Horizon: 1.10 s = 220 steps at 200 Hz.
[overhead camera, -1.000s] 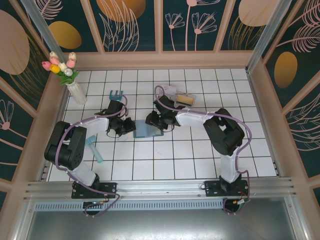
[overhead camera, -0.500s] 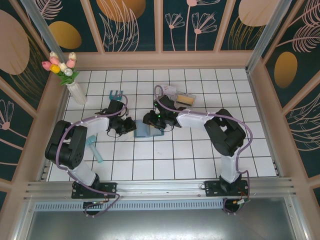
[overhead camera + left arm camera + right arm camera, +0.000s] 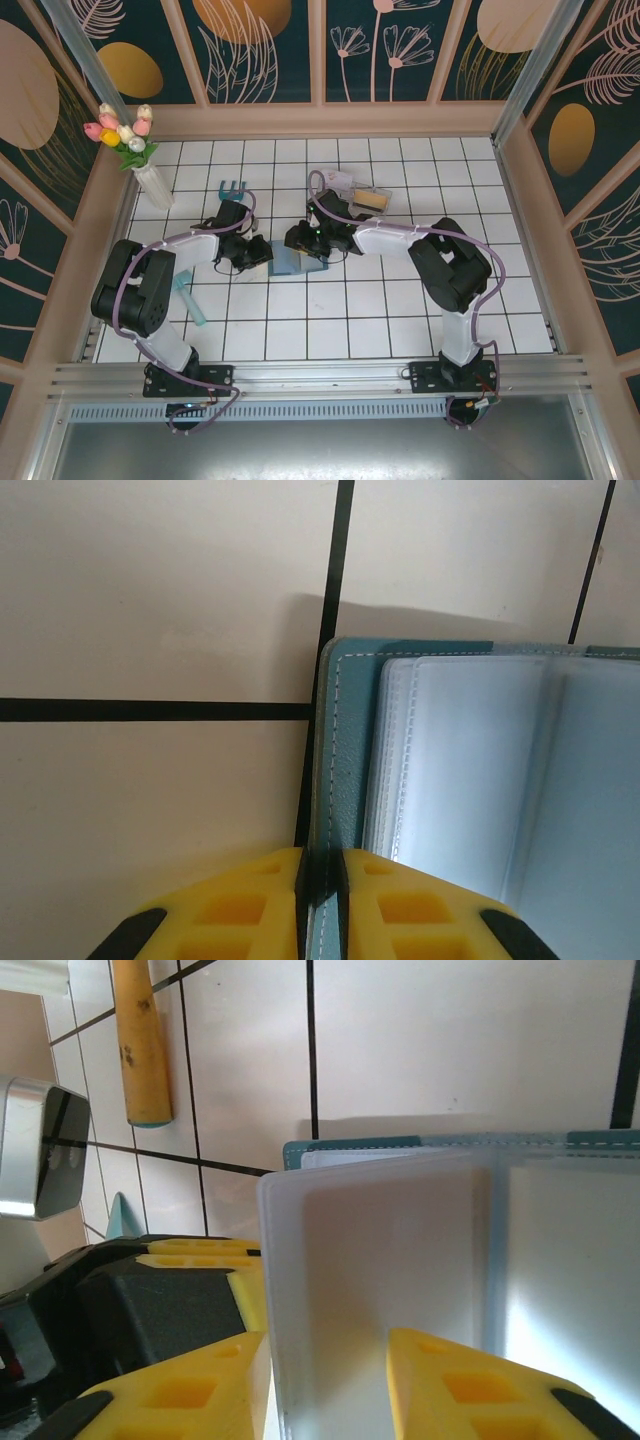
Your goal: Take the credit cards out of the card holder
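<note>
At mid-table, between the two arms, the card holder (image 3: 296,263) lies opened flat on the white tiles. Left gripper (image 3: 320,880): closed on the stitched edge of the teal cover, pinning it down. Right gripper (image 3: 325,1385): jaws apart, with a pale plastic leaf (image 3: 370,1250) standing up between them; no clamp on it is evident. Clear sleeves (image 3: 470,770) are stacked inside the cover. No credit cards can be made out through them; contents undetermined.

Assessment: the holder looks light and floppy, so it will lift or slide unless the cover is anchored. The sleeves look thin, glossy and probably slippery, and should bend rather than resist. A card should be stiff, thin and smooth. It is best taken by a short edge protruding at the sleeve mouth, pinched across its faces and drawn out in line with the pocket. Risk: gripping sleeve and card together.
</note>
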Each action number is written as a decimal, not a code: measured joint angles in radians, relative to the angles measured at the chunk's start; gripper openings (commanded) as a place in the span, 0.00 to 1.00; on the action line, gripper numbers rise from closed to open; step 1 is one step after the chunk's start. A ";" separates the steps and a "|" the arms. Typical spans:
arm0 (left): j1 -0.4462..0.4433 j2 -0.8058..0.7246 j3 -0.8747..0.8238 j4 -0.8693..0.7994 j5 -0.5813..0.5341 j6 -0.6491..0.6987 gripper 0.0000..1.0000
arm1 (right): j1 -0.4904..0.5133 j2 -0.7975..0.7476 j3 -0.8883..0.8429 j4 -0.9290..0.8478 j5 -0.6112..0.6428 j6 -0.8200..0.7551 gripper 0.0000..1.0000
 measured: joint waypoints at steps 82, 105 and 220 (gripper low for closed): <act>0.000 0.001 0.000 0.000 0.007 0.001 0.18 | 0.000 0.000 0.000 -0.015 0.017 -0.008 0.51; 0.000 0.003 0.000 0.000 0.011 0.003 0.18 | 0.000 0.000 -0.008 0.005 0.007 -0.007 0.49; 0.000 0.003 0.000 0.000 0.014 0.004 0.18 | 0.000 0.000 -0.044 0.059 -0.025 0.000 0.45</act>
